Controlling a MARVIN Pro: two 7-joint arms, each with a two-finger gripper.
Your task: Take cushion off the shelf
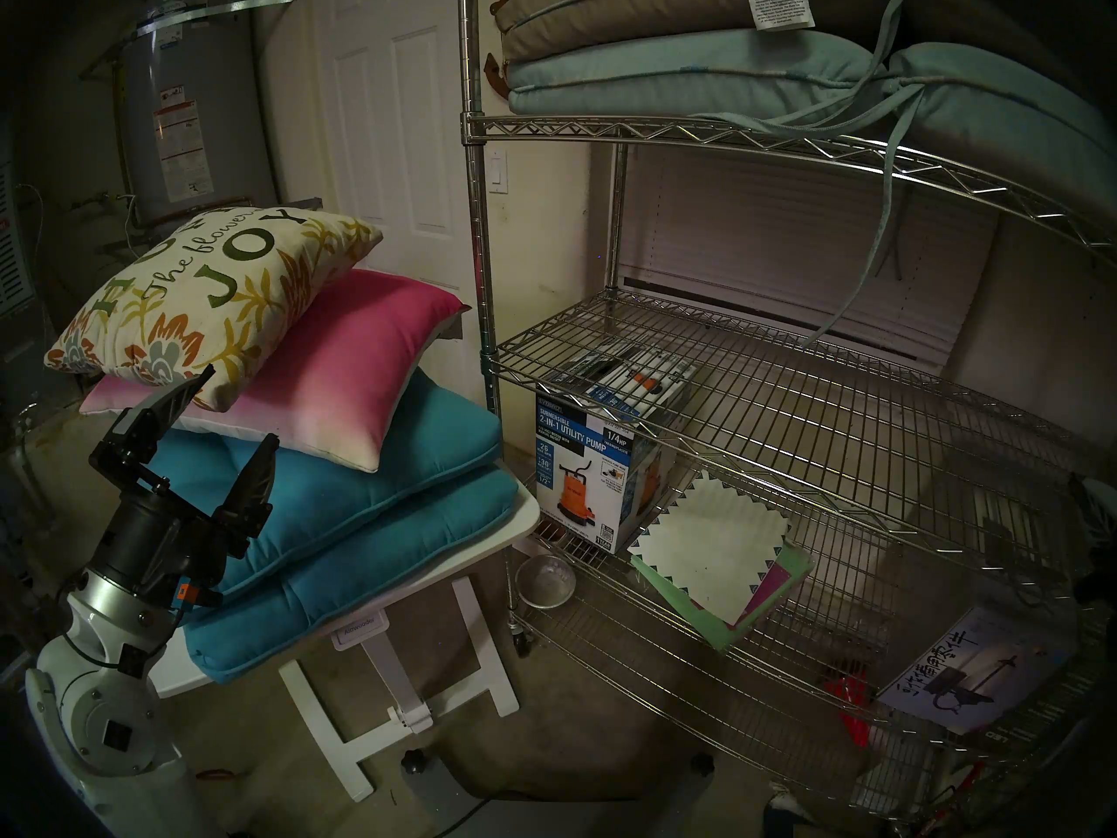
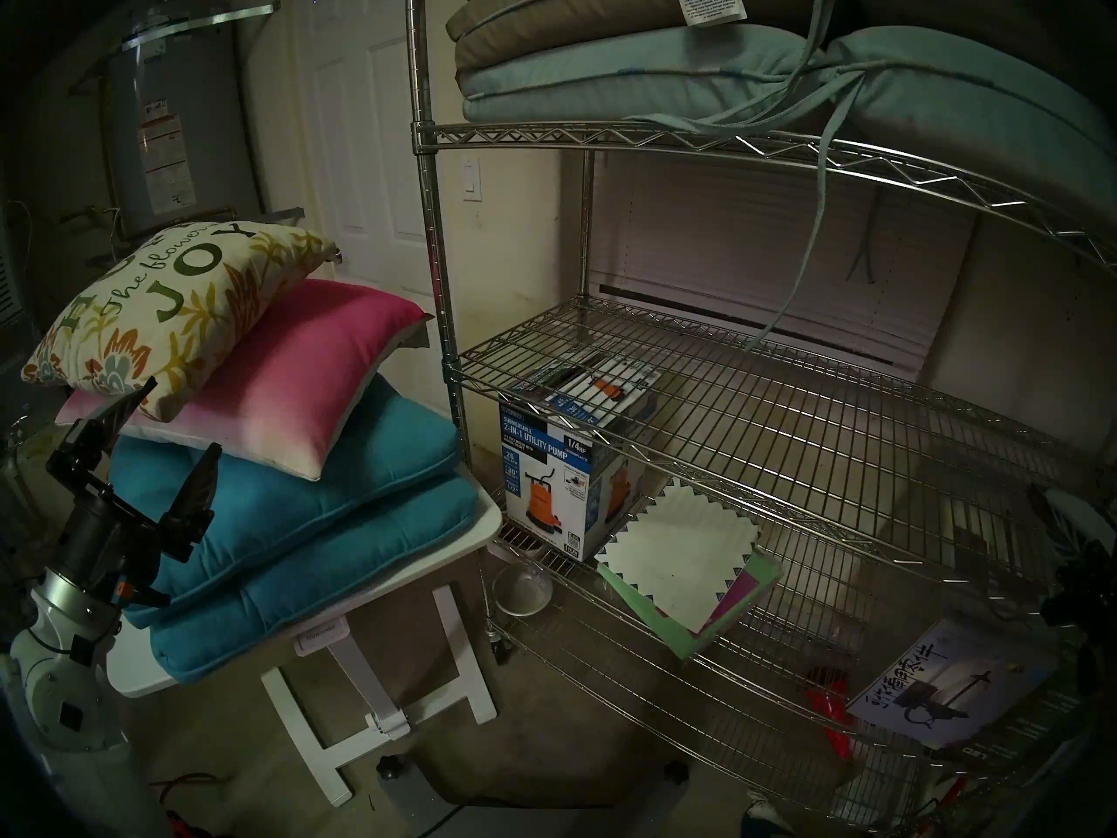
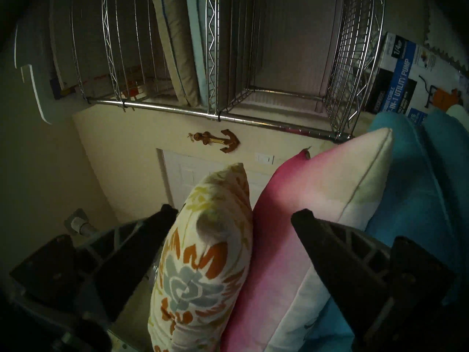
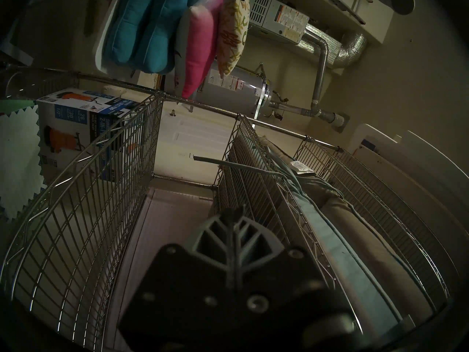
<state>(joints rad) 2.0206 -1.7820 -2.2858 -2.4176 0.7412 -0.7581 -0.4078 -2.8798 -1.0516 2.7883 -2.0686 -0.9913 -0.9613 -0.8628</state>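
left gripper (image 1: pixel 233 416) spread wide, nothing pinched, moving right at the near edge of the pillow pile. up against the far finger: the floral "joy" pillow (image 1: pixel 205 286), sitting on top. between the two fingers in the wrist view: corner of that floral pillow (image 3: pixel 203 267) plus the pink pillow (image 3: pixel 299 216) beside it, no clamp on either. under the pink pillow (image 1: pixel 356 359), just beyond the near finger: two teal cushions (image 1: pixel 338 516) stacked on the small white table (image 1: pixel 526 516).

well off to the right of that gripper: the chrome wire shelf (image 1: pixel 786 395). middle tier bare. up top, way above gripper height: a pale blue cushion (image 1: pixel 695 75) with ties dangling down, a tan cushion (image 1: pixel 616 14) lying on it. lower tier: utility pump box (image 1: pixel 583 474), paper sheets (image 1: pixel 719 552) next to it.

right gripper (image 4: pixel 234 214) just visible at the right edge of the head view, fingertips pressed together on nothing, between the tiers of the shelf (image 4: pixel 83 216), pale blue cushion (image 4: pixel 337 242) just to its side past the wire.
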